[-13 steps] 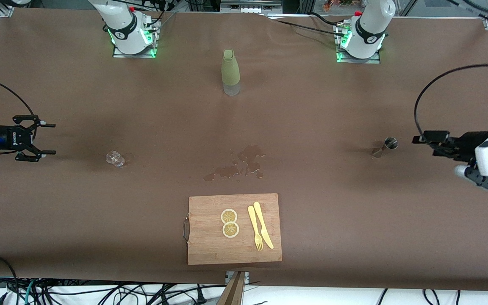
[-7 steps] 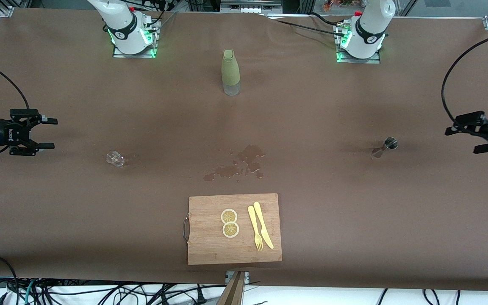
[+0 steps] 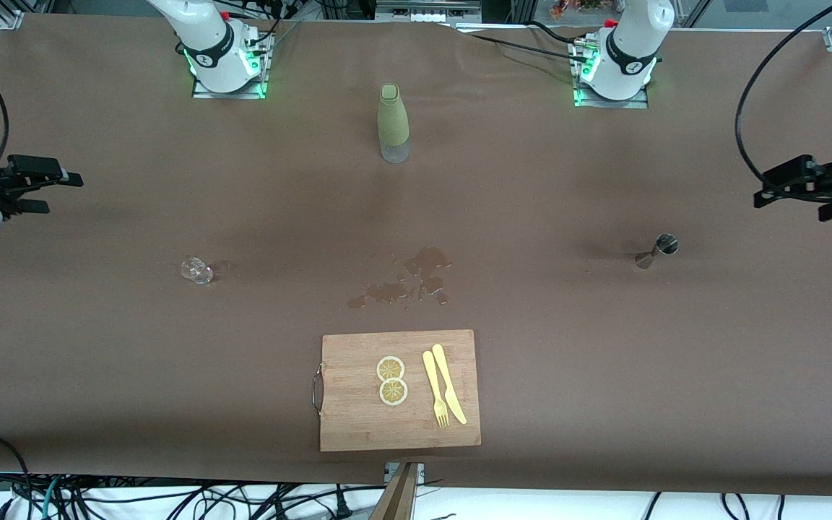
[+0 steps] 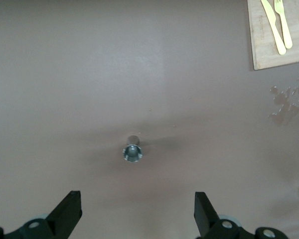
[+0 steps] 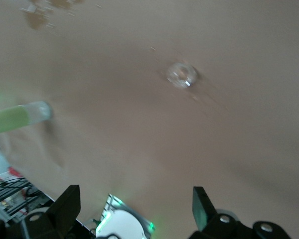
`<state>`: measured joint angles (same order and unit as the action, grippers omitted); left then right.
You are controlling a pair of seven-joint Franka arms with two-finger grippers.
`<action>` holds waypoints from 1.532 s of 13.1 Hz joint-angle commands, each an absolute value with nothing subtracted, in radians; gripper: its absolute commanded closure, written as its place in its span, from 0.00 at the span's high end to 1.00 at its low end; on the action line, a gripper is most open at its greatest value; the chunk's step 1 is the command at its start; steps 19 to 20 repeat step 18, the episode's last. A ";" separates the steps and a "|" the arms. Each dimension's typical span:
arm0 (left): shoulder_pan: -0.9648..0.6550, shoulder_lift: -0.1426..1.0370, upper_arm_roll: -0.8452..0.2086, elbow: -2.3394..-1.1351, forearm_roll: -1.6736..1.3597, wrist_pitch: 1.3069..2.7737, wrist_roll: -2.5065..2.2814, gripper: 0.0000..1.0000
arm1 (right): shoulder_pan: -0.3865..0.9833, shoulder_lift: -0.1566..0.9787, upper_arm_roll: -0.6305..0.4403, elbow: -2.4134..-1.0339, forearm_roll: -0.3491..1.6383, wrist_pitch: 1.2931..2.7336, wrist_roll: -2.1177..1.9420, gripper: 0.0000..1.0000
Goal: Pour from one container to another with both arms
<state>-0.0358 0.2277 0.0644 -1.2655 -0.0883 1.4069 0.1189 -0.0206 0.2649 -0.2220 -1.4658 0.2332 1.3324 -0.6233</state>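
- The tabletop [image 3: 604, 375] carries a wet stain [image 3: 409, 282] at its middle, just farther from the front camera than the cutting board [image 3: 358, 419] with its lemon slices [image 3: 391, 380], fork [image 3: 434, 390] and knife [image 3: 449, 383].
- The green bottle [image 3: 393, 123] stands upright midway between the two bases, its long axis vertical and its cap pointing up.
- The left end effector [image 3: 784, 186] hangs over the tabletop's edge at the left arm's end, fingers spread wide and holding nothing; the left wrist view looks down on the jigger between its fingers [image 4: 67, 214].
- The right end effector [image 3: 44, 191] hangs over the right arm's end, likewise parted and holding nothing.
- The steel jigger [image 3: 656, 250] stands upright toward the left arm's end, axis vertical, open mouth up, as the left wrist view [image 4: 132, 150] confirms.
- The small clear glass [image 3: 196, 270] sits toward the right arm's end, apparently upright; its mouth is too small to read.
- Both vessels standing apart beside a spill fits arms about to fetch them, or arms drawn off after a pour.
- Judged generally, a good pour here needs each vessel gripped square across its body and kept level, with the tilt slow over the receiver's mouth.
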 commanded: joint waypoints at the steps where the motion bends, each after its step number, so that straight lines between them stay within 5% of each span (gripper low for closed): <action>1: -0.038 0.212 0.057 -1.289 -0.060 1.402 0.057 1.00 | 0.012 0.235 -0.221 -1.480 0.123 1.312 -0.536 1.00; 6: -0.061 0.203 0.060 -1.293 -0.058 1.401 0.057 1.00 | 0.121 0.175 -0.198 -1.499 -0.047 1.327 -0.317 1.00; 13: -0.077 0.164 0.067 -1.342 -0.060 1.402 -0.029 1.00 | 0.020 -0.041 -0.067 -1.762 -0.064 1.508 -0.002 1.00; 16: -0.060 0.192 0.066 -1.331 -0.067 1.402 -0.023 1.00 | 0.002 -0.046 -0.066 -1.750 -0.051 1.640 -0.043 1.00; 20: -0.063 0.192 0.064 -1.330 -0.063 1.402 -0.025 1.00 | 0.003 -0.051 -0.051 -1.741 -0.048 1.640 -0.040 1.00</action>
